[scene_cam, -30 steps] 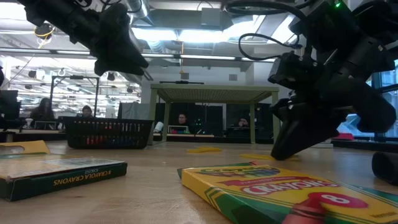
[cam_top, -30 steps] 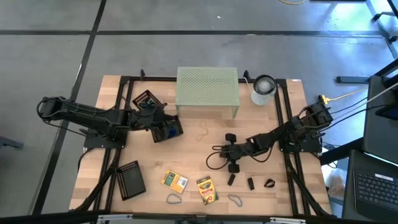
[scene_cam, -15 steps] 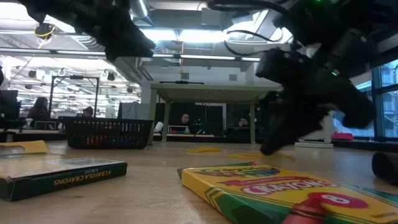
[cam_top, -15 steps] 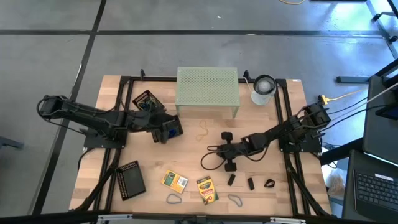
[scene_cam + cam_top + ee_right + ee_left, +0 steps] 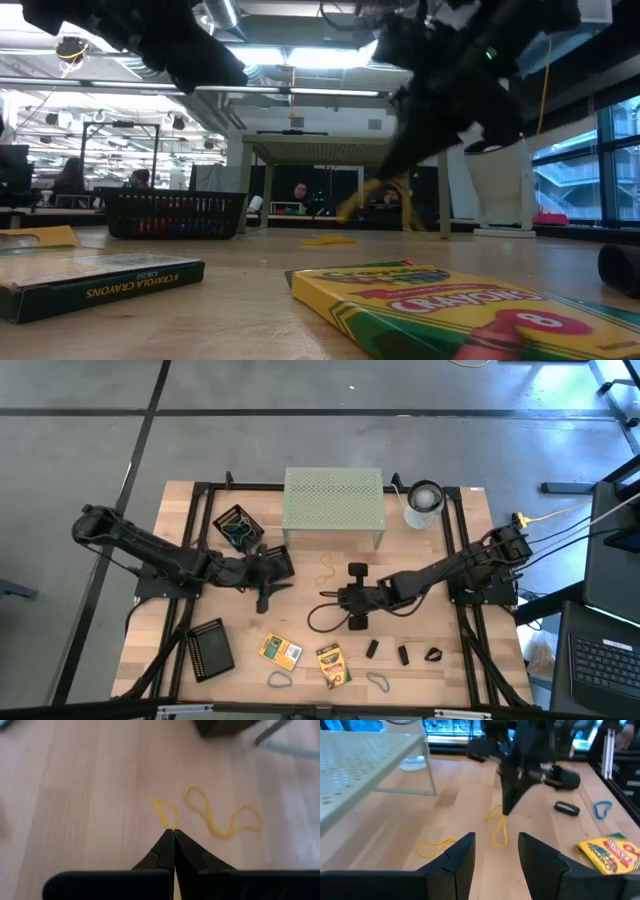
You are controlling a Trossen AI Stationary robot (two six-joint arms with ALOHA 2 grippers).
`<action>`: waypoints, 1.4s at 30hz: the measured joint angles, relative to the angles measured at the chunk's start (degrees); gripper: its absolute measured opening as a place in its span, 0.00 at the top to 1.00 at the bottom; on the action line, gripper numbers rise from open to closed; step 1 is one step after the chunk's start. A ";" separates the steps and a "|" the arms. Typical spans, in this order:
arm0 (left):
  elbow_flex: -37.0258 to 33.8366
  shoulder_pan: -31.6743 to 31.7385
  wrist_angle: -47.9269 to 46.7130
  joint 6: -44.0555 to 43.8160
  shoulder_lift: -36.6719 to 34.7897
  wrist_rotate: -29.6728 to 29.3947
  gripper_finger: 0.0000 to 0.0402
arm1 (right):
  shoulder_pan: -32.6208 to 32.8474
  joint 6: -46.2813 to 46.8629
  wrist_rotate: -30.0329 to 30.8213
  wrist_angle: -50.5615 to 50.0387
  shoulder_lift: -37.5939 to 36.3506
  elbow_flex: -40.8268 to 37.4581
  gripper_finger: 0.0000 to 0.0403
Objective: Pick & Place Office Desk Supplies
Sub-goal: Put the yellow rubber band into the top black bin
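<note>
Right hand pressed on yellow band, seemingly lifted | left hand spread, empty | left: crayon boxes, clips, loops loose on near counter

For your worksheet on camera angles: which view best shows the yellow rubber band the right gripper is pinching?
The left wrist view: the yellow rubber band hangs whole from the shut right gripper. The right wrist view shows only one loop past the fingertips; the low view blurs it; the high view barely shows it.
</note>
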 joint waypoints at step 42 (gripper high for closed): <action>0.02 -1.11 29.17 5.31 16.24 5.76 0.44 | 0.00 -13.87 3.40 -3.39 -0.16 20.33 1.00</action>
